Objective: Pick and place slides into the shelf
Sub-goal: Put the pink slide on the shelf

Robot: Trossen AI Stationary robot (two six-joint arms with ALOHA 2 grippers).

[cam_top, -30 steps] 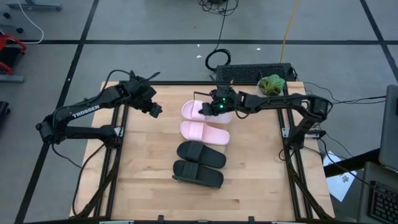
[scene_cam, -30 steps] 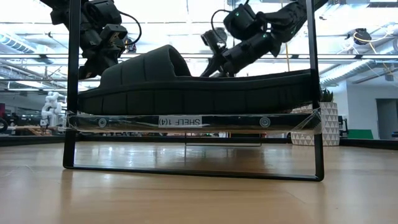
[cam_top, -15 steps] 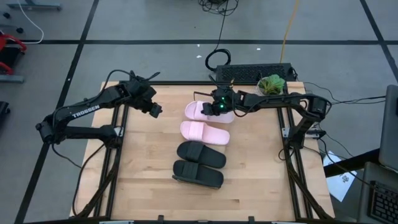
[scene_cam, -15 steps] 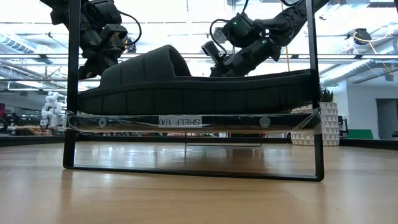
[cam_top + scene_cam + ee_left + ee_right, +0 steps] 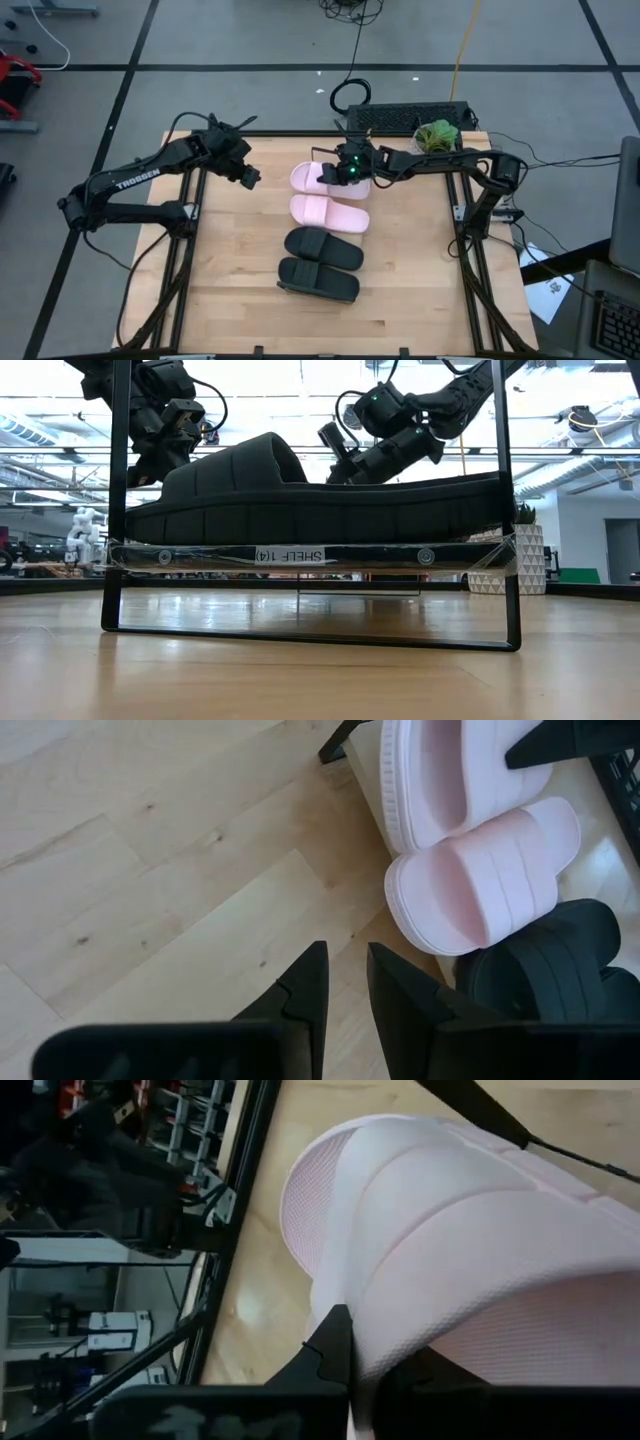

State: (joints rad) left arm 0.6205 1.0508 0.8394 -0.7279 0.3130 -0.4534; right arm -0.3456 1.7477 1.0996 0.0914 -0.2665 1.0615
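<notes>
Grey floor point(image 5: 250, 40) crossed by dark tape lines, light-wood table point(image 5: 230, 300) on a black frame, small green plant point(image 5: 436, 134) at its far edge — bright ceiling lights point(image 5: 590, 415), white beams overhead

Four slides point(image 5: 322, 235) in row on shelf point(image 5: 310, 555)

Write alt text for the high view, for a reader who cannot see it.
Seen from above, four slides lie in a row down the middle of a wooden table: two pink slides, then two black slides. The right hand grips the strap of the far pink slide, while the left hand hovers over bare wood to their left.
</notes>
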